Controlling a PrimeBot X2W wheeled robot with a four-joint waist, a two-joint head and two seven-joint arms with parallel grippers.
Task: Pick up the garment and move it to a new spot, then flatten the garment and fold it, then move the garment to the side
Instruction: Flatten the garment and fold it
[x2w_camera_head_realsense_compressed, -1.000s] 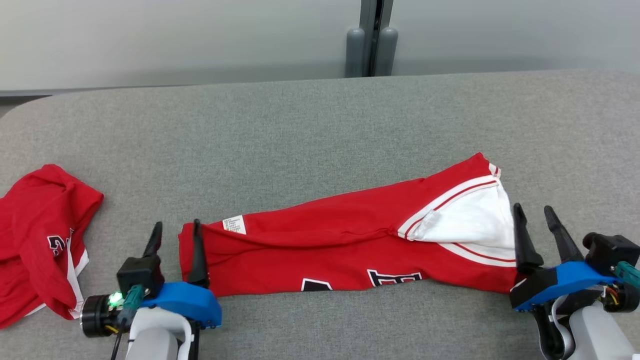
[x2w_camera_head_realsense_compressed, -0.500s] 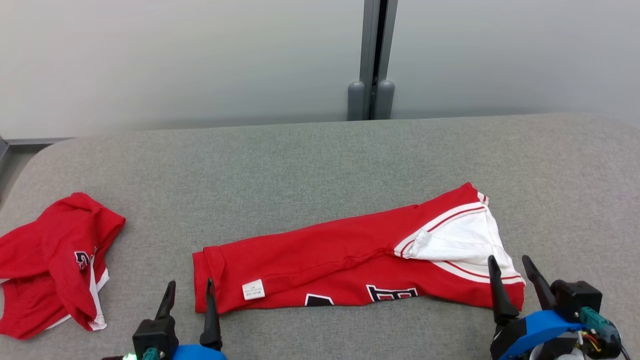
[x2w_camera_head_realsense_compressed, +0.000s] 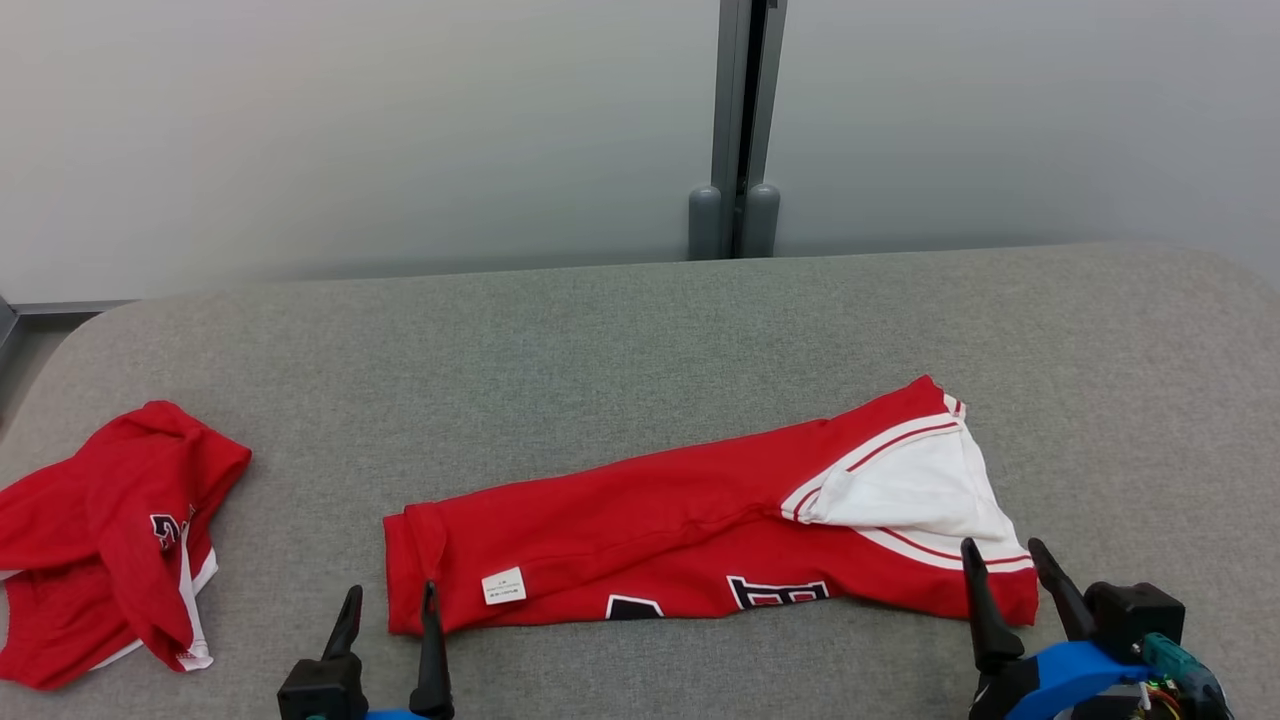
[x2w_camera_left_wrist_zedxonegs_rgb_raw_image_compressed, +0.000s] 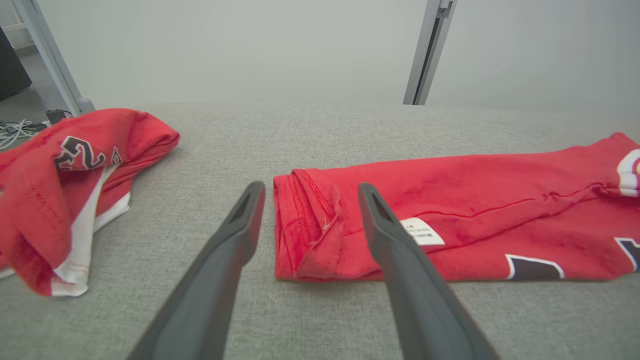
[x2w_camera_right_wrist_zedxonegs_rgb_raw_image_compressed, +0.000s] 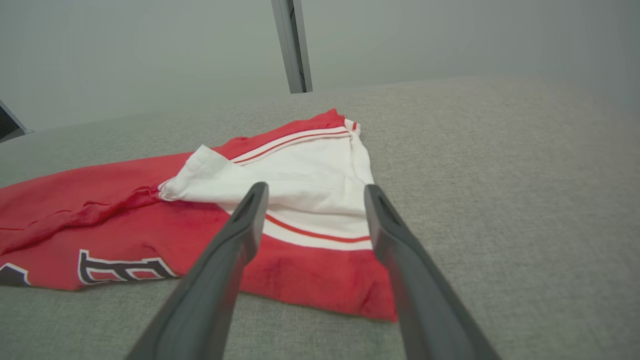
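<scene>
The garment (x2w_camera_head_realsense_compressed: 650, 530) is a red jersey with white trim, lying as a long folded strip across the grey table (x2w_camera_head_realsense_compressed: 600, 350). Its left end carries a small white label (x2w_camera_head_realsense_compressed: 504, 586), and its right end shows a white panel. My left gripper (x2w_camera_head_realsense_compressed: 390, 592) stands open just short of the left end, also seen in the left wrist view as the left gripper (x2w_camera_left_wrist_zedxonegs_rgb_raw_image_compressed: 311, 187) facing the hem of the garment (x2w_camera_left_wrist_zedxonegs_rgb_raw_image_compressed: 475, 200). My right gripper (x2w_camera_head_realsense_compressed: 1000, 548) is open at the right end. In the right wrist view the right gripper (x2w_camera_right_wrist_zedxonegs_rgb_raw_image_compressed: 316, 186) holds nothing, with the garment (x2w_camera_right_wrist_zedxonegs_rgb_raw_image_compressed: 100, 210) lying beyond its tips.
A second red garment (x2w_camera_head_realsense_compressed: 110, 530) lies crumpled at the table's left edge, also seen as the heap (x2w_camera_left_wrist_zedxonegs_rgb_raw_image_compressed: 75, 165) in the left wrist view. A grey post (x2w_camera_head_realsense_compressed: 735, 120) stands behind the table against a pale wall. The table's far half is bare grey cloth.
The head view has tilted up, so the whole picture shifted. Both grippers have drawn back from the garment's ends toward the near edge, and the right jaws have widened.
</scene>
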